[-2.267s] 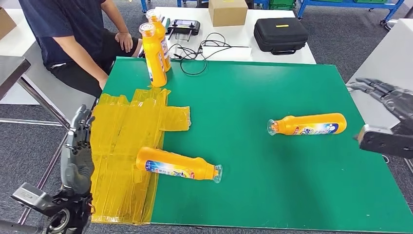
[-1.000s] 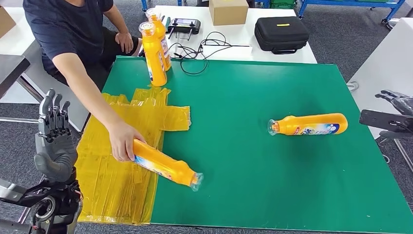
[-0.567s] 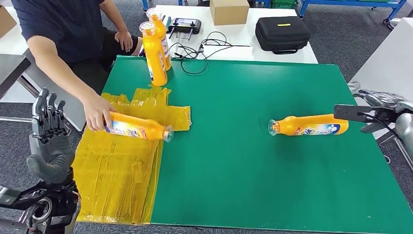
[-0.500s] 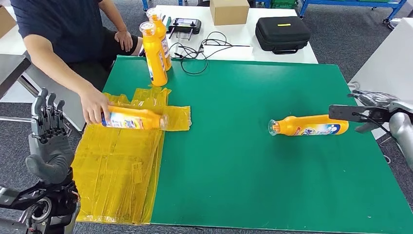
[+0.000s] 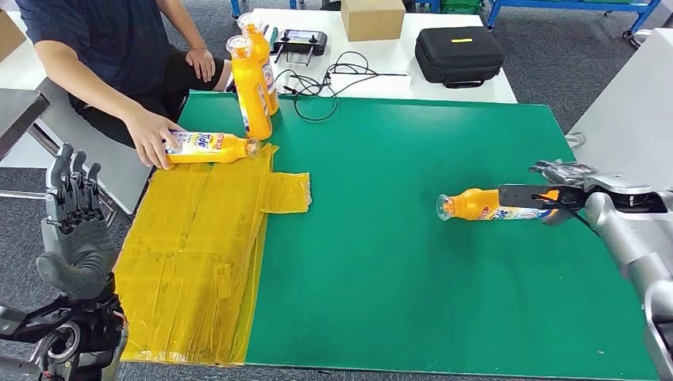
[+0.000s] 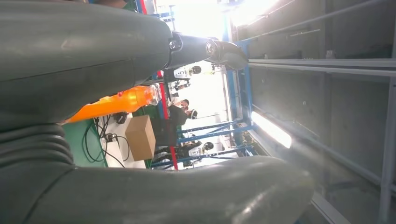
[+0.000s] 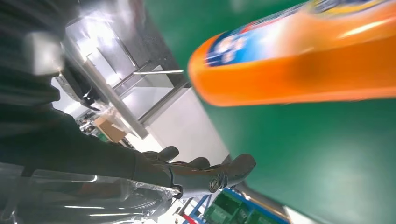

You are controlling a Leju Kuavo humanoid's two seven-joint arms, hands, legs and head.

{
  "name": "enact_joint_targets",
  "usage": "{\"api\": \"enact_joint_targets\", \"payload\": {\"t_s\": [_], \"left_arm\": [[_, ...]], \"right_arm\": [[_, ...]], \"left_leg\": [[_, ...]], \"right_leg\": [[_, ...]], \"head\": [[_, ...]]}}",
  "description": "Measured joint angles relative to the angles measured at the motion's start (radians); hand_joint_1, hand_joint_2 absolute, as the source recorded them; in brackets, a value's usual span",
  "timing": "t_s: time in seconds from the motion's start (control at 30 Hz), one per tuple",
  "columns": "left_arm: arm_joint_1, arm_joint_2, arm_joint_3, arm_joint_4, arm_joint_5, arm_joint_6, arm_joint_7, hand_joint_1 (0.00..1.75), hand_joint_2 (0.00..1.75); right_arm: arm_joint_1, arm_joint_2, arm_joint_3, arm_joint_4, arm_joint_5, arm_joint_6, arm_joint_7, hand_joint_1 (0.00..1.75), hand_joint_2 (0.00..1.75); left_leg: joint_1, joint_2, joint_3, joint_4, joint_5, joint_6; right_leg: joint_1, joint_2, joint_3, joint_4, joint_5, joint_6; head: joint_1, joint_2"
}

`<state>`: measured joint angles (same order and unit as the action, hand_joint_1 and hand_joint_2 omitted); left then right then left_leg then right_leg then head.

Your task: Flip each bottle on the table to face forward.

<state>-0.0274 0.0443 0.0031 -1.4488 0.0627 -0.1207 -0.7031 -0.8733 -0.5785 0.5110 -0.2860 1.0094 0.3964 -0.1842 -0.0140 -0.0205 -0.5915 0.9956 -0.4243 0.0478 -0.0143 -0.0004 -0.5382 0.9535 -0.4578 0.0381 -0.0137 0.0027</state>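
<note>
Green mat (image 5: 413, 262): covers the table; its near half and middle are bare green, open room between the 2 lying bottles.
Yellow film (image 5: 198, 262): wrinkled sheet over the mat's left strip, running from the near edge up toward the standing bottles.
Right bottle (image 5: 484, 205): orange, lying on its side near the mat's right edge, clear cap end pointing toward the mat's middle, base toward the right hand.
Right hand (image 5: 567, 186): reaches in from the right edge at the bottle's base end; fingers (image 7: 201, 170) are extended and apart, with green mat between them and the bottle in the right wrist view. Whether any finger touches the base I cannot tell, since the black wrist part covers it in the head view.
Left hand (image 5: 73, 230): raised upright off the table's left side, palm toward the head camera, fingers straight and spread, holding nothing.
Left bottle (image 5: 208, 147): lying on its side at the far end of the film, a person's hand (image 5: 151, 143) on its base.
Standing bottles (image 5: 252, 75): 2, upright, close together at the mat's far-left corner.
Beyond the far edge: white table with a black case (image 5: 459, 54), a cardboard box (image 5: 371, 19) and cables (image 5: 317, 83).
</note>
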Motion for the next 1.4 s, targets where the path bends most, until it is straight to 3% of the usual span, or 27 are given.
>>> {"api": "enact_joint_targets", "payload": {"t_s": [0.3, 0.67, 1.4], "left_arm": [[0.041, -0.004, 0.012, -0.035, 0.001, 0.014, 0.000, 0.00, 0.00], [0.109, -0.006, 0.036, -0.105, 0.017, 0.023, 0.000, 0.00, 0.00], [0.173, -0.014, 0.080, -0.165, 0.027, -0.007, -0.001, 0.00, 0.00]], "right_arm": [[0.006, 0.073, 0.026, 0.019, 0.040, 0.032, 0.068, 0.00, 1.75], [0.001, 0.093, 0.055, 0.030, 0.085, 0.034, 0.095, 0.00, 1.75], [0.008, -0.021, 0.093, 0.046, 0.109, 0.008, 0.079, 0.00, 1.75]], "left_leg": [[0.000, 0.000, 0.000, 0.000, 0.000, 0.000], [0.000, 0.000, 0.000, 0.000, 0.000, 0.000], [0.000, -0.001, 0.000, 0.000, 0.000, 0.000]], "right_leg": [[0.000, 0.000, 0.000, 0.000, 0.000, 0.000], [0.000, 0.000, 0.000, 0.000, 0.000, 0.000], [0.000, -0.001, -0.001, -0.001, 0.000, 0.000]], "head": [[0.000, 0.000], [0.000, 0.000], [0.000, 0.000]]}}
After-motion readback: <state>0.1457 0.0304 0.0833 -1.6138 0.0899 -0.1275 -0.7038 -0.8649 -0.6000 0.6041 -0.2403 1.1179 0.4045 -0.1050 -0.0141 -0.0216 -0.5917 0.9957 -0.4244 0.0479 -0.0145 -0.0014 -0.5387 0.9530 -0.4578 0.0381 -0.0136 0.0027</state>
